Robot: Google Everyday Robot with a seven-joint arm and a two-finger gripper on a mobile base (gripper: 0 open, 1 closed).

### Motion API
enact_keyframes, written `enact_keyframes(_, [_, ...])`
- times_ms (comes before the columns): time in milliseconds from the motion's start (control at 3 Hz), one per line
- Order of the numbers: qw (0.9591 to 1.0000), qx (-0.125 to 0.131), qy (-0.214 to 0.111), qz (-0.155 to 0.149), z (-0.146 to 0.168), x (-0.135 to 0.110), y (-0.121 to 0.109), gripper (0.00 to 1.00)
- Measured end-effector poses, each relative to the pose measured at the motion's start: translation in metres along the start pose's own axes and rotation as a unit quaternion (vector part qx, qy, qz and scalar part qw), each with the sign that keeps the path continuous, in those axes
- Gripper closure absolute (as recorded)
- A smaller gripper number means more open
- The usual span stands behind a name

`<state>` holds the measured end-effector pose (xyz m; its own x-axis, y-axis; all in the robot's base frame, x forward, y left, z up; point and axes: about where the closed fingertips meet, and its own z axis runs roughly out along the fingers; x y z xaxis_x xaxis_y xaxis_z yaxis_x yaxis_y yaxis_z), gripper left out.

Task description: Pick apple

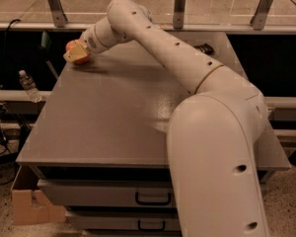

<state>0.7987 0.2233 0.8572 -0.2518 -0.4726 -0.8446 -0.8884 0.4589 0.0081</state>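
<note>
The apple [82, 59] is small and red-orange and sits at the far left corner of the grey table [108, 117]. My gripper [76, 52] is right at the apple, its tan end across the front middle of it, so only parts of the apple show. The long white arm reaches to it from the lower right across the table. I cannot tell whether the apple still rests on the table.
A small dark object [205, 48] lies at the table's far right. A water bottle [28, 85] stands off the left edge. A cardboard box [27, 204] sits on the floor at lower left. Drawers [150, 197] are under the table front. The arm's bulk hides the right front of the table.
</note>
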Motion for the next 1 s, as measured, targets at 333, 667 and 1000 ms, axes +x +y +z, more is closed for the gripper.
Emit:
enact_keyframes(333, [1.0000, -0.004, -0.008, 0.003, -0.008, 0.007, -0.002, 0.63])
enact_keyframes(667, [0.9979, -0.045, -0.045, -0.009, -0.035, -0.004, 0.007, 0.87])
enact_keyframes(1000, [0.9897, -0.094, -0.084, -0.068, -0.067, -0.023, 0.031, 1.00])
